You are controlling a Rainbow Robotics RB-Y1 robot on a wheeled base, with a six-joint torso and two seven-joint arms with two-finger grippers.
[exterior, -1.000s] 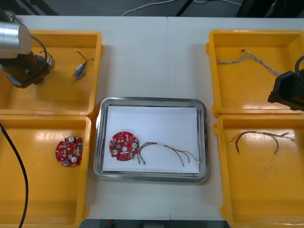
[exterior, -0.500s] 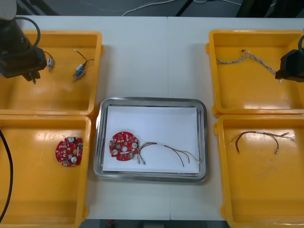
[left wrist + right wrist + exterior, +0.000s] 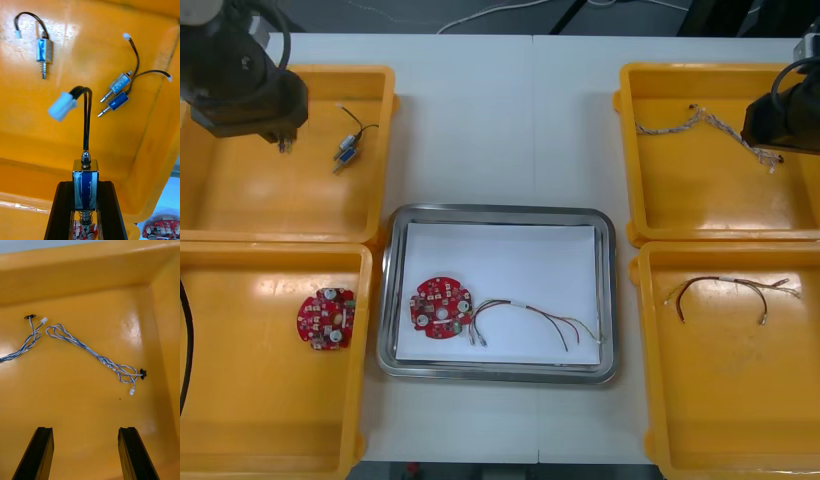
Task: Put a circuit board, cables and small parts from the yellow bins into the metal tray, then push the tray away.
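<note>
The left claw [image 3: 85,183] grips a small silver-and-blue box-shaped metal part [image 3: 85,192] above the far left yellow bin [image 3: 240,205], at 10 o'clock from the white-lined metal tray [image 3: 500,212]. The part's long axis lies along the black fingers [image 3: 63,210], its black leads [image 3: 87,120] pointing out past the fingertips to a white plug [image 3: 62,106]. The right claw [image 3: 86,431] hangs open over twisted blue and white cables [image 3: 97,358] at the tray's 2 o'clock. The tray holds a round red circuit board [image 3: 442,306] with a red and yellow cable [image 3: 532,316] at its 3 o'clock
</note>
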